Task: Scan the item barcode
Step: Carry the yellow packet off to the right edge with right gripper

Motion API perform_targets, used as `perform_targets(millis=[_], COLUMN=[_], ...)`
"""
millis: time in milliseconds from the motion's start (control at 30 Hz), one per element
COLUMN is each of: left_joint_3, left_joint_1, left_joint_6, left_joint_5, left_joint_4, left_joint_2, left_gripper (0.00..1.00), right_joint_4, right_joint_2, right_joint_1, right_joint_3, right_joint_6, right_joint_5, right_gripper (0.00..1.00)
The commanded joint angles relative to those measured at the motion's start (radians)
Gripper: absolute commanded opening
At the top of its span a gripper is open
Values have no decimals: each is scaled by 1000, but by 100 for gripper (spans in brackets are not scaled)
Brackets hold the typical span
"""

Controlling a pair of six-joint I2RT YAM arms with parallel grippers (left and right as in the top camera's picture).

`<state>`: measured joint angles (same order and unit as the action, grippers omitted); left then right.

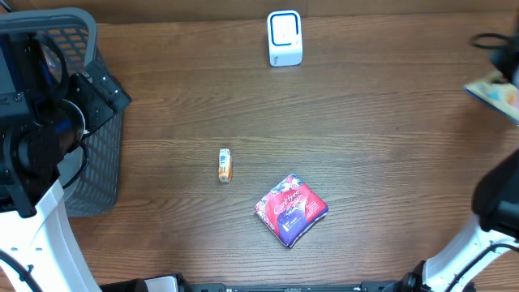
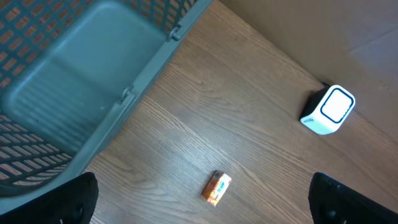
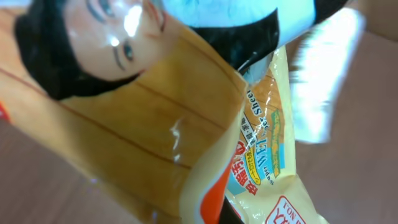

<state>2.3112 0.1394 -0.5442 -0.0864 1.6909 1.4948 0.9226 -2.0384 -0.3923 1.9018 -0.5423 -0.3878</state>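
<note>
At the right edge of the overhead view, the right gripper [image 1: 504, 73] was closed on a printed packet [image 1: 493, 93], raised over the table [image 1: 389, 162] and well apart from the barcode scanner [image 1: 285, 38]. Right wrist view: the printed packet [image 3: 155, 124] filled almost the whole frame. Its glossy yellow wrapper, bearing a face and lettering, was tilted across the lens, and it hid the fingers.

Far edge of the table, near centre: the barcode scanner, a white block with a blue-framed window, stood upright and untouched.

Left side: the left gripper [image 2: 203, 208] hung beside the mesh basket [image 1: 101, 174] with its jaws fully apart and nothing between them. In the left wrist view its two dark fingers [image 2: 78, 199] showed only at the bottom corners. That view looked down on the basket's grey rim [image 2: 134, 93], the scanner and bare wood.

Centre of the table: a small orange pack [image 1: 225, 165] lay on the wood. A red and purple pouch [image 1: 290, 209] lay near it, towards the robot. Neither was touched by either arm
</note>
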Motion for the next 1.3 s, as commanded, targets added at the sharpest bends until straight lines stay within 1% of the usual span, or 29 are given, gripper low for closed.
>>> perform_targets(millis=[0, 100, 267, 300, 333, 367, 400, 433, 500, 533, 567, 600, 633, 767, 900, 967, 1000, 1067, 1133, 1167, 1267], left_joint_3=[8, 8, 8, 8, 8, 8, 8, 8, 8, 8, 8, 8, 8, 8, 8, 8, 8, 8, 8, 8, 8], left_joint_1=[5, 5, 5, 5, 5, 5, 5, 5, 5, 5, 5, 5, 5, 5, 5, 5, 5, 5, 5, 5, 5], left_joint_6=[16, 16, 16, 16, 16, 16, 16, 17, 16, 16, 16, 16, 16, 16, 16, 16, 16, 16, 16, 16, 16], left_joint_5=[2, 2, 2, 2, 2, 2, 2, 2, 2, 2, 2, 2, 2, 2, 2, 2, 2, 2, 2, 2, 2], left_joint_4=[-2, -2, -2, -2, -2, -2, -2, -2, -2, -2, -2, -2, -2, -2, -2, -2, -2, -2, -2, -2, -2], left_joint_2=[4, 4, 4, 4, 4, 4, 4, 4, 4, 4, 4, 4, 4, 4, 4, 4, 4, 4, 4, 4, 4], left_gripper=[100, 100, 100, 100, 100, 100, 100, 100, 100, 100, 100, 100, 100, 100, 100, 100, 100, 100, 100, 100, 100], right_joint_4=[23, 43, 36, 34, 33, 34, 35, 35, 44, 49, 55, 68, 77, 109, 160, 204, 231, 297, 386, 440, 531], right_joint_2=[-26, -50, -59, -60, -63, -66, -66, -66, -66, -66, -66, -64, -58, -21, 52, 90, 106, 127, 129, 129, 124], right_joint_1=[-126, -217, -320, -334, -347, -361, -369, -375, -378, -378, -378, -376, -374, -359, -317, -280, -258, -196, -121, -71, 83], right_joint_3=[14, 11, -31, -38, -42, -45, -47, -49, -49, -49, -49, -47, -48, -48, -48, -48, -48, -48, -48, -50, -73], right_joint_6=[-38, -38, -38, -38, -38, -36, -30, -29, -26, -26, -26, -26, -26, -21, 58, 140, 203, 381, 554, 632, 785], right_joint_5=[38, 65, 76, 76, 76, 79, 90, 104, 140, 157, 178, 225, 275, 444, 651, 779, 861, 1040, 1147, 1168, 1156], right_gripper=[4, 4, 4, 5, 9, 15, 25, 41, 64, 72, 77, 84, 88, 88, 87, 87, 87, 87, 87, 88, 87])
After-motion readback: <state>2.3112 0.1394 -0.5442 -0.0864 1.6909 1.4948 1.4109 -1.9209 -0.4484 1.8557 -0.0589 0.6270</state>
